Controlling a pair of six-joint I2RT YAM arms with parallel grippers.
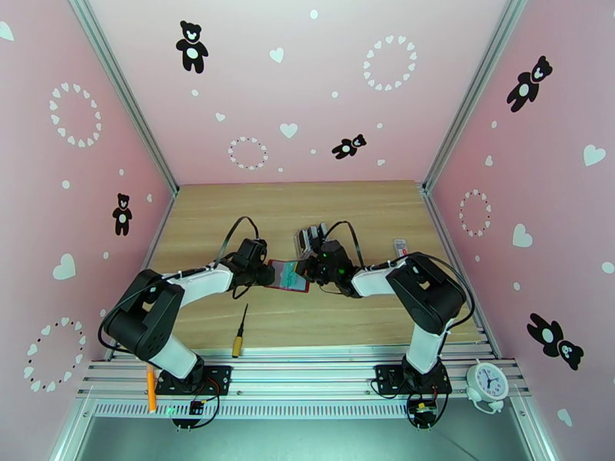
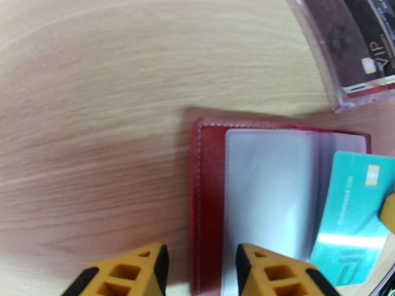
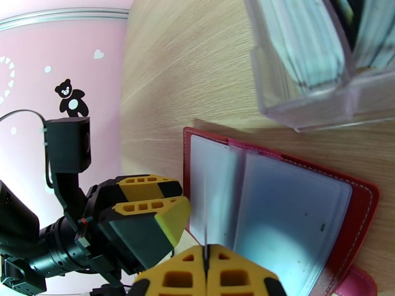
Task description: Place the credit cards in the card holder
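We see the card holder [image 2: 210, 193] lying open on the surface [image 2: 98, 94] between the 2 arms, red cover down and clear sleeves [image 2: 271, 193] facing up. Our right hand [image 3: 206, 255] is fully closed on the teal card [image 2: 353, 218], pinching it near 1 edge. From the right wrist the card appears edge-on, a thin sliver rising from the fingertips. It hangs tilted over the right part of the holder, 1 long edge at the sleeve's side, and we cannot tell whether any of it is inside a pocket yet. Our left hand [image 2: 200, 257] stands roughly half open and grips nothing. The holder's stitched left border lies in the gap between its fingers, and we cannot tell whether the tips press on it. More cards [image 2: 365, 50] stand in the clear rack [image 3: 306, 70] just beyond the holder.

We judge the step in hand to be feeding the teal card into a sleeve, and several things could go wrong:
- The card's corner may catch the sleeve's lip and buckle the film instead of sliding under.
- If the left hand is not pinning the cover, the push may skate the holder across the smooth wood.
- A pinch so close to the edge may let the card pivot.
- The 2 hands work very near each other and near the rack, so a wide correction risks a knock.
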